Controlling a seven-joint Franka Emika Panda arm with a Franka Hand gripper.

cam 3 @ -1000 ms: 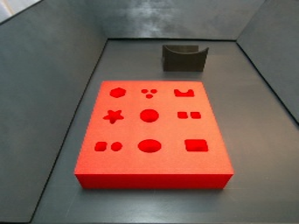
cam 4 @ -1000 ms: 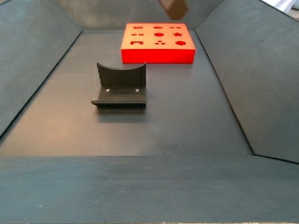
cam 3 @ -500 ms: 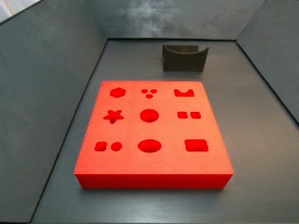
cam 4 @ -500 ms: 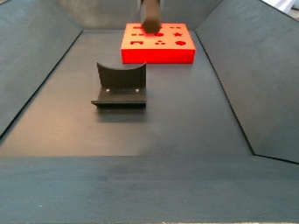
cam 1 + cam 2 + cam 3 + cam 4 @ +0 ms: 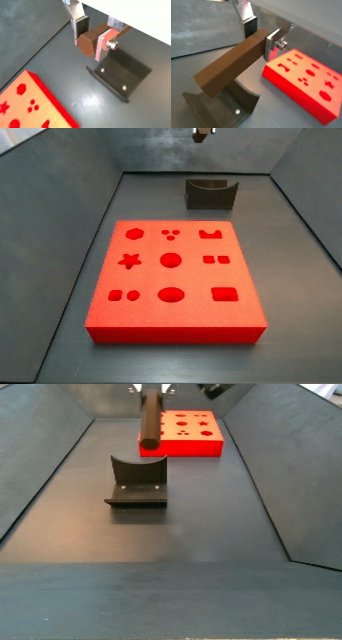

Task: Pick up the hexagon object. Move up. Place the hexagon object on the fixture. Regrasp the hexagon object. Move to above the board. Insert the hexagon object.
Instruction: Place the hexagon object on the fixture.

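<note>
Brown and elongated, the one hexagon object [image 5: 234,65] is clamped near its upper end between the two silver fingers [image 5: 272,46] of the gripper [image 5: 93,37], which are closed on its flat sides; in one wrist view the rod is seen jutting well past the pads. In a side view the gripper is only just caught at the top edge of the frame, and the hexagon object [image 5: 151,422] hangs upright below it, in the air above the dark grey floor, near the fixture. One fixture [image 5: 136,482] is seen, a dark bracket on a base plate with a curved notch in its top, standing on the floor clear of the rod's lower end. One board [image 5: 174,277] is seen, a bright red-orange slab lying flat on the floor, apart from the fixture [image 5: 211,193]. Nine hole groups are counted on its top, set in three rows of three, among them a hexagon, a star, circles and squares. None of the holes is filled.
</note>
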